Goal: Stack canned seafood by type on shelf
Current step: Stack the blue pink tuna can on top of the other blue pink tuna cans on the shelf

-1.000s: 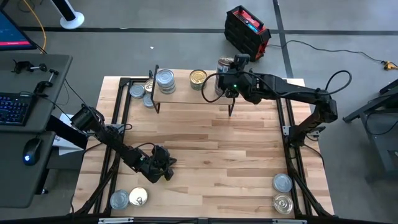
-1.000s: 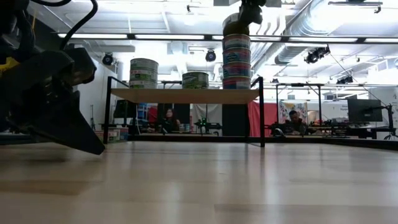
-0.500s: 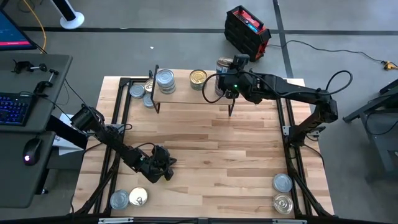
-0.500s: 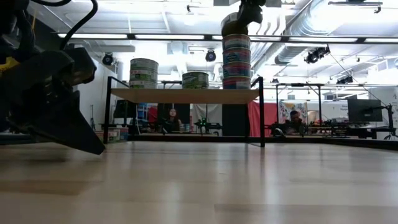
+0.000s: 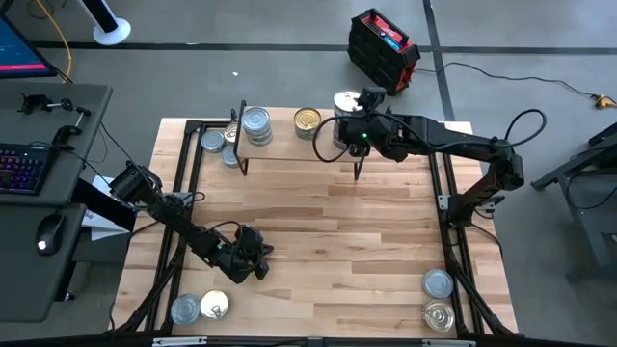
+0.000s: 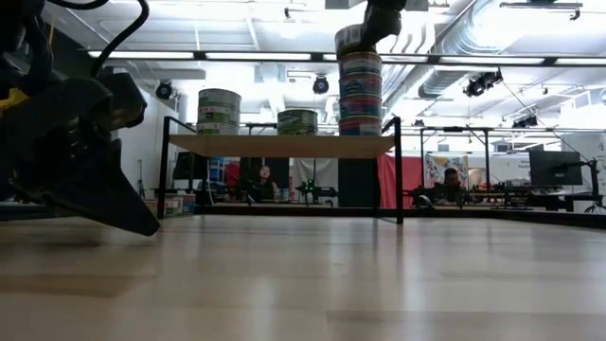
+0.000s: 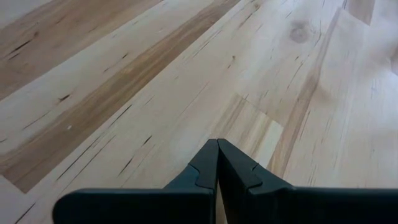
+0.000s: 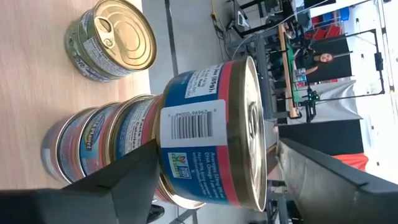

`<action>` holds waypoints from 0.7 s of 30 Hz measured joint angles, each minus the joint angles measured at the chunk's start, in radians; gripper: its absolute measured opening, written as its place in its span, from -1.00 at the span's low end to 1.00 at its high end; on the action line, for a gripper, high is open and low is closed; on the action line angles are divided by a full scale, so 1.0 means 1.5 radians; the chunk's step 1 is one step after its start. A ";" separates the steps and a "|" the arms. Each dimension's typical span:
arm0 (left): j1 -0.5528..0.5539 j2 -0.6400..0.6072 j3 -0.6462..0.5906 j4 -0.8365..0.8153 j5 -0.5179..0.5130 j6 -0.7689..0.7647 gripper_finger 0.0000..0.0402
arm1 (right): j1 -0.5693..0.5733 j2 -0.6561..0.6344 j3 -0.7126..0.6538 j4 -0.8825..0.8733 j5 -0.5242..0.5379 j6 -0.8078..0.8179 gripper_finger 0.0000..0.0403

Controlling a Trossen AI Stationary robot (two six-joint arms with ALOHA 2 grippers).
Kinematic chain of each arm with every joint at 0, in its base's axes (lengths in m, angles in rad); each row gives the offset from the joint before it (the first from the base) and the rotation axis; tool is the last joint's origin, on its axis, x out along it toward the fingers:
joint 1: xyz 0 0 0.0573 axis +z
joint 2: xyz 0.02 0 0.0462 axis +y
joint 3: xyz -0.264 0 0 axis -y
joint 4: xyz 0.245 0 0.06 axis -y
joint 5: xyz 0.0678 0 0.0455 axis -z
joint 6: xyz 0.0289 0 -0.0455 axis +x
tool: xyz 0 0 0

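The right gripper (image 5: 352, 108) was held at the top of the tall stack (image 6: 359, 92) on the right end of the shelf (image 5: 289, 146), its fingers (image 8: 118, 180) spread to either side of the top tin (image 8: 214, 134) with a gap visible on at least one side. By the right wrist view the tin appeared let go, resting on the blue-and-red tins beneath it; that reading is a judgement, since contact on the near finger could not be ruled out. The tin was presumably set there because its label matched those below, so the pile was kept to one type.

Further along the shelf a gold-lidded tin (image 5: 307, 120) was seen in the middle and a shorter silver-lidded pile (image 5: 255, 123) at the left end, with more tins (image 5: 213, 142) just beside that end. Four tins were left on the table: two (image 5: 198, 307) at the near left corner and two (image 5: 438, 299) at the near right.

The left gripper (image 7: 217, 163) was pressed shut on nothing, parked low over bare wood at the near left.

Against the frame one second earlier, the right jaws were found wider apart, and the silver lid of the top tin, then largely covered by the gripper in the high view, was exposed. The left arm and the other tins were unchanged.
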State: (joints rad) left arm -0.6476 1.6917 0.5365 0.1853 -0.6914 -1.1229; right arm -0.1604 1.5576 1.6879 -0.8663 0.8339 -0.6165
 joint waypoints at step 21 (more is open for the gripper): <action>0.000 0.000 0.000 -0.001 0.002 0.000 -1.00 | -0.002 -0.023 0.000 -0.023 -0.027 0.081 0.61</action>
State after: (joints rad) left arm -0.6476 1.6915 0.5365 0.1833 -0.6885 -1.1229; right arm -0.1638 1.5230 1.6878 -0.9010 0.7940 -0.4952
